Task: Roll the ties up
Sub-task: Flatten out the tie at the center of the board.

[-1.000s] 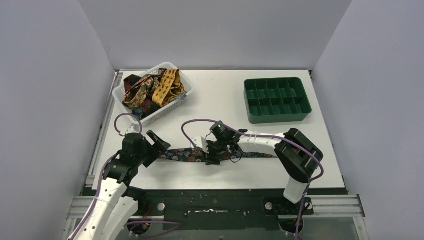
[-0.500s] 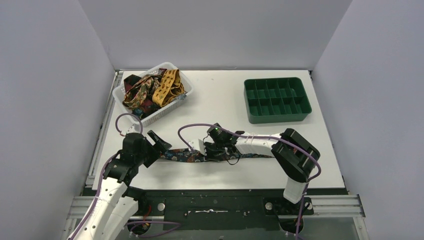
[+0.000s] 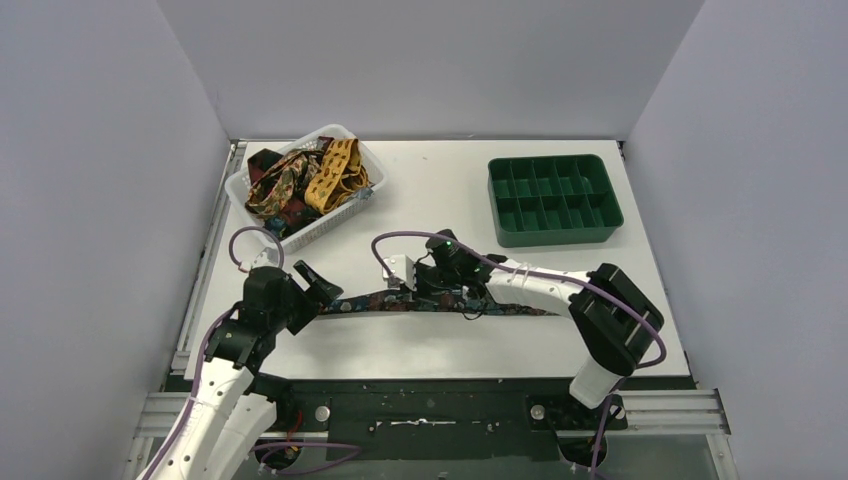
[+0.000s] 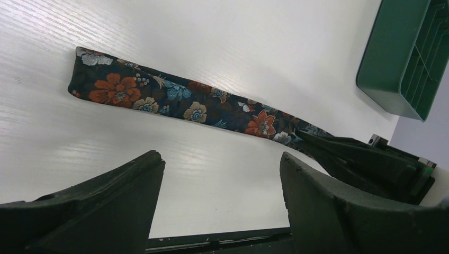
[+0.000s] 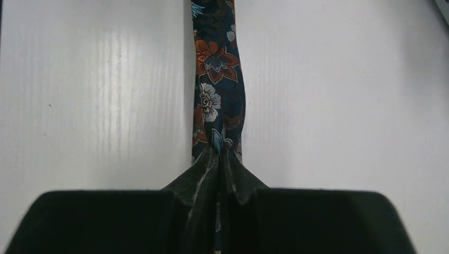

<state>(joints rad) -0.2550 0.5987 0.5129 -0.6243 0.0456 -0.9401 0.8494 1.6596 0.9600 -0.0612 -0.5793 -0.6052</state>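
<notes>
A dark floral tie (image 3: 380, 303) lies stretched left to right across the near part of the white table (image 3: 440, 190). It also shows in the left wrist view (image 4: 174, 100) and the right wrist view (image 5: 218, 84). My right gripper (image 3: 425, 290) is shut on the tie near its middle, the fabric pinched between the closed fingers (image 5: 218, 153). My left gripper (image 3: 318, 285) is open and empty by the tie's left end; its fingers (image 4: 116, 196) stand wide apart over bare table (image 4: 212, 174). More ties, mustard-yellow, dark red and brown (image 3: 300, 180), are piled in a basket.
A white basket (image 3: 240, 192) holding the other ties stands at the back left. A green compartment tray (image 3: 552, 198) stands at the back right, seen too in the left wrist view (image 4: 402, 58). Purple cables (image 3: 400, 243) loop above both arms.
My right gripper has closed on the tie and moved slightly up and toward the back. The left arm has barely moved.
</notes>
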